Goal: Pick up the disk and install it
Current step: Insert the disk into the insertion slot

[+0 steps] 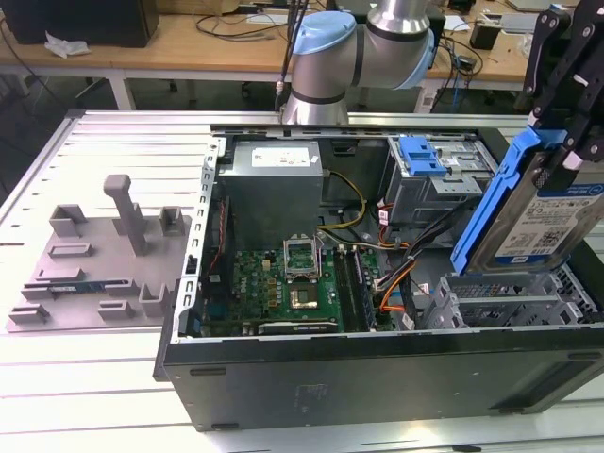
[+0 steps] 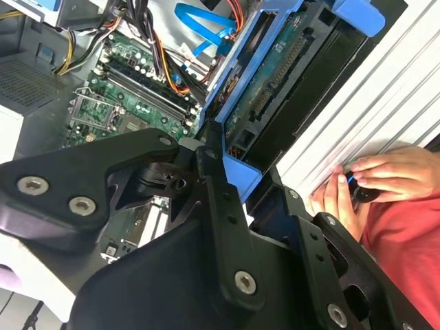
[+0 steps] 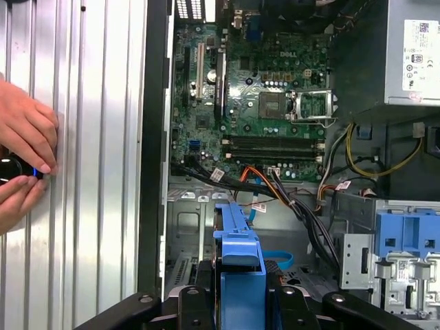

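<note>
The disk (image 1: 535, 219), a silver drive with a white-and-blue label and blue rails, hangs tilted over the drive cage (image 1: 500, 300) at the exterior view's right end of the open computer case. My gripper (image 1: 555, 162) is shut on the disk's upper end, its black fingers clamping the blue rails. In the second wrist view the disk (image 2: 275, 75) extends away from the gripper (image 2: 242, 173) toward the case interior. In the first wrist view the disk's blue rail (image 3: 239, 251) sticks out from between the fingers (image 3: 199, 302), above the metal bay.
The open case (image 1: 377, 368) holds a motherboard (image 1: 283, 283), a grey power-supply box (image 1: 274, 189) and an upper bay with a blue latch (image 1: 420, 156). A grey fixture (image 1: 104, 260) lies at the exterior view's left. A person's hands (image 3: 24, 161) rest on the ribbed table beside the case.
</note>
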Robot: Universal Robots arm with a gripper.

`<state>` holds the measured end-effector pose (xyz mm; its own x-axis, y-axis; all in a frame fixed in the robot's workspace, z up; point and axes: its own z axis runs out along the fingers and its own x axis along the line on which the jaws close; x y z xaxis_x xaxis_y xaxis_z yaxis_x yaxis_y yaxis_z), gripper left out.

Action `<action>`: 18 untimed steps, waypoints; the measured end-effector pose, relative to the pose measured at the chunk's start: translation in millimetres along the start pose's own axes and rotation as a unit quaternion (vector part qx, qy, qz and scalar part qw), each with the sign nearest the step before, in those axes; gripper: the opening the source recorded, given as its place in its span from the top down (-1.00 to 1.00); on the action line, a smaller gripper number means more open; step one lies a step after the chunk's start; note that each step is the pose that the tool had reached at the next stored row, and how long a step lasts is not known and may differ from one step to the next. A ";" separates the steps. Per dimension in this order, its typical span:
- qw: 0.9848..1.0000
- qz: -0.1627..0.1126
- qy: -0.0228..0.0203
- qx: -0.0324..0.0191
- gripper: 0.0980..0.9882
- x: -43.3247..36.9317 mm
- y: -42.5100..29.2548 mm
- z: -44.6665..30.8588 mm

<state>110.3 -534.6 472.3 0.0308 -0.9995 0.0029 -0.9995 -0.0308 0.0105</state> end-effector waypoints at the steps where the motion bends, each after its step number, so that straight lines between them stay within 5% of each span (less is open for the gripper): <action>1: 1.000 0.002 0.000 0.000 0.39 0.1 0.0 0.5; 18: 1.000 0.018 0.000 0.000 0.39 1.7 -1.6 6.8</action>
<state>112.0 -536.3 465.5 -0.0054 -1.0000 0.0029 -0.9999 0.0055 0.0104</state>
